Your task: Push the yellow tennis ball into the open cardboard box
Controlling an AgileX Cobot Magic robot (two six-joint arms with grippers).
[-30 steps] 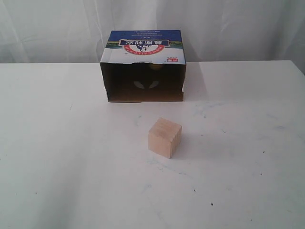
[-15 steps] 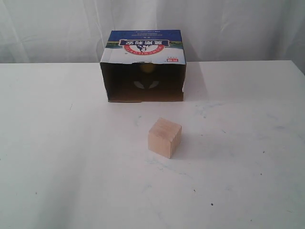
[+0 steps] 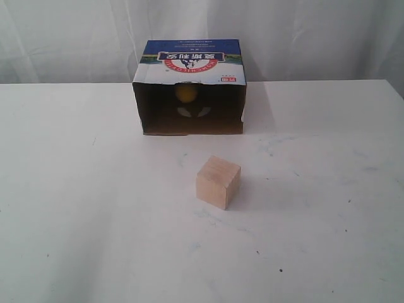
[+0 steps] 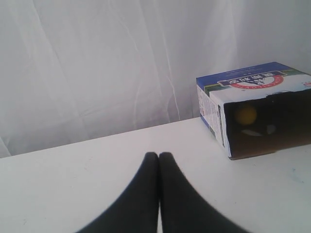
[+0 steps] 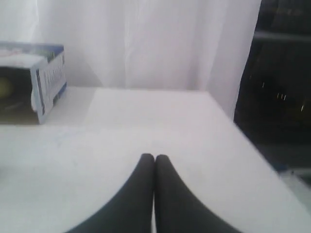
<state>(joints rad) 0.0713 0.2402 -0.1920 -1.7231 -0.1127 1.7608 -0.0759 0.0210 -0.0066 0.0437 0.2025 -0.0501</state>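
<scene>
yellow tennis ball [image 3: 187,93] inside open cardboard box [image 3: 189,60], wooden cube [image 3: 218,182] apart in front (left fingers [image 4: 147,177], right fingers [image 5: 145,177] clenched empty).

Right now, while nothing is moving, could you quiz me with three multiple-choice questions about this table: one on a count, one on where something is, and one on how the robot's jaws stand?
1. How many wooden cubes stand on the table?
A one
B two
C three

2. Where is the yellow tennis ball?
A out on the open table
B inside the cardboard box
C on top of the box

3. How do both arms' jaws stand?
A wide open
B shut together, holding nothing
C clamped on the cube

Answers:
1 A: a single pale cube sits in front of the box.
2 B: the ball shows yellow against the box's dark inside.
3 B: in both wrist views the black jaws meet with nothing between them.
</scene>
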